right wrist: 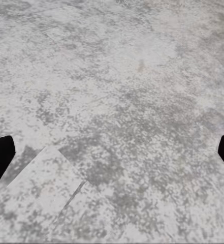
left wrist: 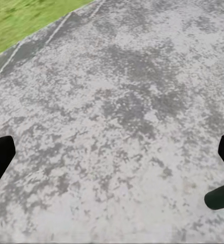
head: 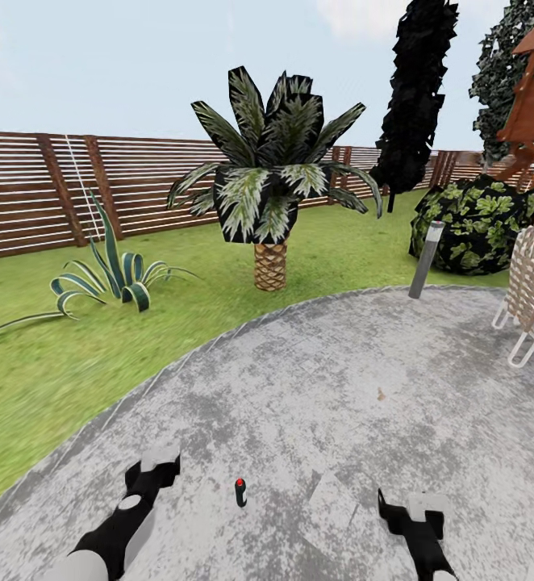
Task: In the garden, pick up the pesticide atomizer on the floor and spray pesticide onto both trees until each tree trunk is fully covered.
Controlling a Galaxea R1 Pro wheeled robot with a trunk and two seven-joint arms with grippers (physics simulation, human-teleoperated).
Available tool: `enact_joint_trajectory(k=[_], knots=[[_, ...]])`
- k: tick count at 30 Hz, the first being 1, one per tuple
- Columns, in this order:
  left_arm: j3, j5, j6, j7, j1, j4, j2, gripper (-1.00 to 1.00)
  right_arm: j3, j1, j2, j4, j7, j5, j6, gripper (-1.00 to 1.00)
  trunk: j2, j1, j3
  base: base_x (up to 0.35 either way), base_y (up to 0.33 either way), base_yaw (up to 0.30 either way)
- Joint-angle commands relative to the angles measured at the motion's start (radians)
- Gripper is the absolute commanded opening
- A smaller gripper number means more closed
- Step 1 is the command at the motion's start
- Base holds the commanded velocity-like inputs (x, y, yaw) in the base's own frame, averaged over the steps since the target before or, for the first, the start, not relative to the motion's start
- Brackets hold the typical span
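Tiny dark pesticide atomizer (head: 240, 492) with red top, upright on the grey mottled floor (head: 364, 387), between the left tool (head: 156, 470) and right tool (head: 402, 511), touching neither. Both tools released, fingers (left wrist: 0, 157) spread wide over bare concrete. Lawn (head: 49, 363) beyond.

Head view. The pesticide atomizer (head: 240, 491), a small dark bottle with a red top, stands upright on the grey concrete floor (head: 356, 379), between the left end effector (head: 156, 470) and the right end effector (head: 408, 514), apart from both. Beyond the paving edge lies the lawn (head: 57, 355), with a short palm (head: 273, 190), a striped agave (head: 118, 274), a dark cypress (head: 416, 89), a leafy bush (head: 473, 222) and a slatted wooden fence (head: 25, 194). A grey post (head: 426, 260) and a white chair (head: 533, 286) stand at right.
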State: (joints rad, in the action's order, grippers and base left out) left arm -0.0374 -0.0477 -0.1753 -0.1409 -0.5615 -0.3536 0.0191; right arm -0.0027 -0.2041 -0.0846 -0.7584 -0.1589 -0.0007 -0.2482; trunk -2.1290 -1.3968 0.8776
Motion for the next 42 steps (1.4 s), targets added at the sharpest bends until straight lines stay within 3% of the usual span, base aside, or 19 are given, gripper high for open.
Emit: enact_joint_trajectory(k=[1, 3, 6, 9, 21, 32, 38, 42], knots=[[0.004, 0.001, 0.014, -0.005, -0.005, -0.001, 0.000, 1.00, 0.000, -0.033, 0.000, -0.004, -0.019, -0.002, 0.000, 1.00, 0.000, 0.000, 0.000, 0.000, 0.000, 0.000], [0.020, 0.012, 0.015, -0.006, -0.006, -0.001, 0.000, 1.00, -0.001, -0.048, 0.000, -0.006, -0.024, -0.003, -0.001, 1.00, 0.000, 0.000, 0.000, 0.000, 0.000, 0.000], [0.086, 0.048, -0.011, -0.007, -0.004, -0.001, 0.007, 1.00, 0.004, -0.057, 0.001, -0.003, -0.027, 0.000, -0.004, 1.00, 0.000, 0.000, 0.000, 0.000, 0.000, -0.003], [0.095, 0.048, -0.021, -0.007, -0.003, 0.000, 0.009, 1.00, 0.005, -0.058, 0.002, -0.004, -0.028, 0.000, -0.005, 1.00, 0.000, 0.000, 0.001, 0.000, 0.000, -0.094], [0.099, 0.049, -0.026, -0.007, -0.002, 0.002, 0.004, 1.00, 0.006, -0.059, 0.003, 0.000, -0.027, -0.003, -0.003, 1.00, 0.000, 0.000, 0.002, 0.018, -0.007, -0.277], [0.096, 0.046, -0.027, -0.007, -0.001, 0.002, 0.010, 1.00, 0.006, -0.058, 0.003, -0.001, -0.028, -0.004, -0.003, 1.00, 0.000, 0.000, 0.002, 0.141, -0.158, -0.299], [0.097, 0.049, -0.026, -0.005, -0.001, 0.001, 0.009, 1.00, 0.006, -0.059, 0.003, -0.002, -0.028, -0.004, -0.004, 1.00, 0.000, 0.000, 0.002, 0.013, -0.012, -0.066], [0.097, 0.047, -0.027, -0.005, -0.001, 0.001, 0.009, 1.00, 0.006, -0.059, 0.003, -0.002, -0.028, -0.004, -0.003, 1.00, -0.028, -0.015, 0.015, 0.001, -0.001, -0.004]])
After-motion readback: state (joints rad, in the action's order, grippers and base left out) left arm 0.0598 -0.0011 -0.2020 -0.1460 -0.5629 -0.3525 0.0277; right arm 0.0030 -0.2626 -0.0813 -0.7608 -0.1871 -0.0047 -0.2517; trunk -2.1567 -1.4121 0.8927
